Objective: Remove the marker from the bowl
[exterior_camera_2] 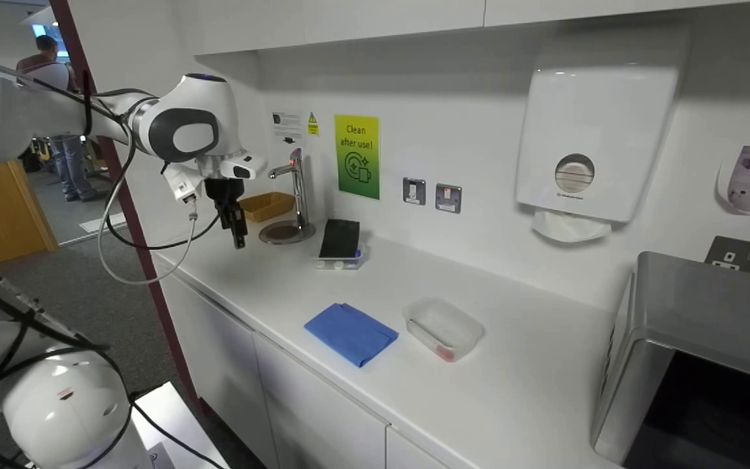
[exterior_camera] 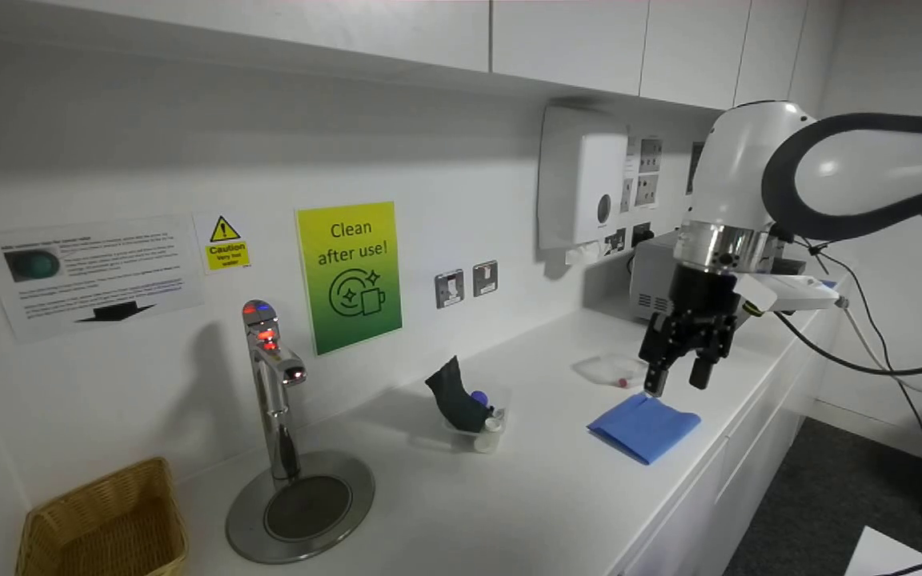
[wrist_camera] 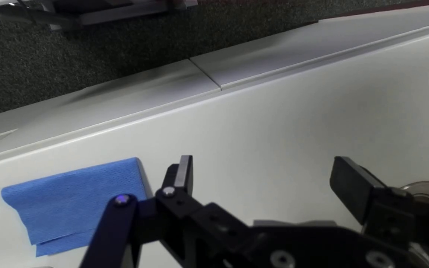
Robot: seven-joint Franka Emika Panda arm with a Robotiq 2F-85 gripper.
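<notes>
A see-through plastic tub [exterior_camera_2: 469, 326], the bowl-like container, stands on the worktop; it also shows in an exterior view [exterior_camera: 601, 368]. A slim marker with a red end [exterior_camera_2: 445, 353] appears to lie in it along one side; its red end also shows in an exterior view [exterior_camera: 623, 383]. My gripper [exterior_camera: 677, 382] is open and empty, pointing down above the worktop. In an exterior view the gripper [exterior_camera_2: 239, 242] hangs well apart from the tub, on the tap side. In the wrist view the gripper [wrist_camera: 263, 163] has its fingers wide apart with only worktop between them; the marker does not show there.
A folded blue cloth [exterior_camera_2: 352, 333] lies beside the tub, also in the wrist view [wrist_camera: 76, 201]. A small box [exterior_camera_2: 338, 263] holds a black item [exterior_camera_2: 340, 239]. A tap [exterior_camera: 273, 392], wicker basket [exterior_camera: 101, 520], microwave [exterior_camera_2: 707, 312] and towel dispenser [exterior_camera_2: 599, 130] stand around. Cabinets overhang the worktop.
</notes>
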